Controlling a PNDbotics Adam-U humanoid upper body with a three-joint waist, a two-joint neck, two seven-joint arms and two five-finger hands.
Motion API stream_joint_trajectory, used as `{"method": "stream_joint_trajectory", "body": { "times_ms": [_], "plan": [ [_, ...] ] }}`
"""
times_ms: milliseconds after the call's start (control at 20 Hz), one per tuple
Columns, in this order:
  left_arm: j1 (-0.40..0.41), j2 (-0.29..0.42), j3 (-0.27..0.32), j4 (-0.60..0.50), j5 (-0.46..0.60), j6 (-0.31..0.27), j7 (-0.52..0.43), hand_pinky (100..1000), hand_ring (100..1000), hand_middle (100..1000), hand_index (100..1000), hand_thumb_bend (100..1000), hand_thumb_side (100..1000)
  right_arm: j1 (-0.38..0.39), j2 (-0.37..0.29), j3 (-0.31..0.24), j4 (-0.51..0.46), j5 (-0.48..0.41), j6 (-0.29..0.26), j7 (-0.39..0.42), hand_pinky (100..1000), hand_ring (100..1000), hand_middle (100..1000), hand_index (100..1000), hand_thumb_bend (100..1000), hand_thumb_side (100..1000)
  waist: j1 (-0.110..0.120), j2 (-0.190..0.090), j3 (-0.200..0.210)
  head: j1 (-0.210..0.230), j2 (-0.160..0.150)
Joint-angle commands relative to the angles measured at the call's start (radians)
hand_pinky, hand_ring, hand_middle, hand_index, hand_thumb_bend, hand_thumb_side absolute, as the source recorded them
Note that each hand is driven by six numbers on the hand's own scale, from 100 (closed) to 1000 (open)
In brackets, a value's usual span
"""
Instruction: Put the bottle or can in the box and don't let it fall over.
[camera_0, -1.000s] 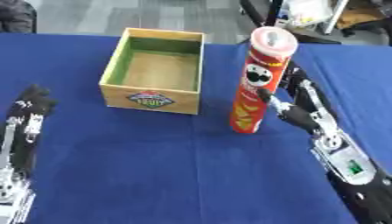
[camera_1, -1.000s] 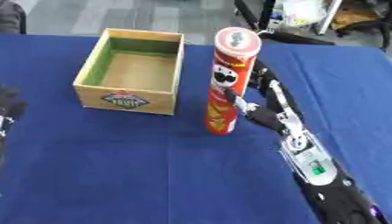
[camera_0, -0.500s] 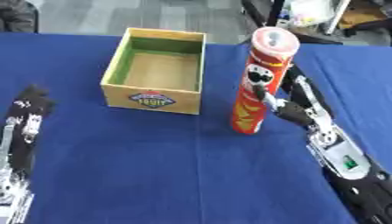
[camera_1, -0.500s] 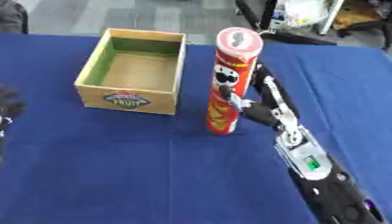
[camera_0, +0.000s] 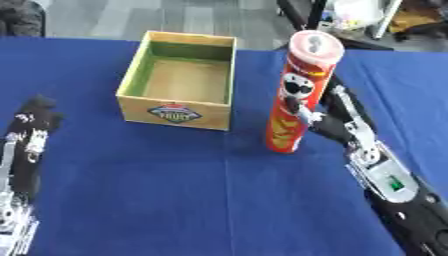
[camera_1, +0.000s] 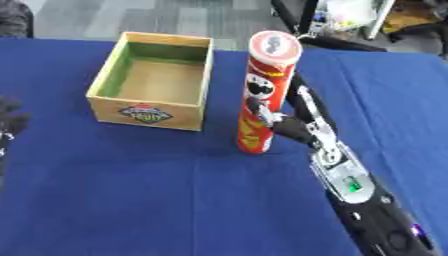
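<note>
Your can (camera_0: 299, 98) stands upright on the table (camera_0: 175, 190) just right of the box (camera_0: 179, 80), outside it. Your right hand (camera_0: 337, 120) is against the can's right side, thumb touching it about halfway up and fingers running up behind it, though you cannot tell whether they close on it. Your left hand (camera_0: 31, 127) is held up well left of the box, fingers straight.

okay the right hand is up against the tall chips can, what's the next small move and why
Probably curl the right robot hand round the chips can before lifting. The can stands upright on the blue cloth, right of the open wooden box; it is tall and narrow, so it may tip.
</note>
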Motion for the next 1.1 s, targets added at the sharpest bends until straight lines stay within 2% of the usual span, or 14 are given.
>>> {"method": "stream_joint_trajectory", "body": {
  "times_ms": [50, 950, 1100],
  "plan": [
    [-0.011, 0.004, 0.0, -0.018, 0.004, -0.002, -0.002, 876, 802, 823, 950, 465, 746, -0.024, -0.006, -0.001, -0.003, -0.01, -0.003, 0.006, 850, 861, 868, 1000, 487, 388, 0.006, -0.01, 0.001, -0.005, -0.011],
    [-0.01, 0.003, -0.001, -0.017, 0.006, -0.002, -0.004, 875, 800, 822, 950, 465, 746, -0.05, 0.014, -0.003, 0.024, -0.021, -0.018, 0.009, 843, 857, 861, 1000, 493, 363, 0.005, -0.011, 0.007, -0.008, -0.008],
    [-0.01, 0.002, -0.001, -0.017, 0.007, -0.001, -0.004, 874, 800, 821, 950, 465, 746, -0.055, 0.018, -0.004, 0.028, -0.023, -0.021, 0.009, 841, 856, 861, 1000, 434, 379, 0.005, -0.012, 0.008, -0.009, -0.007]
  ]
}}
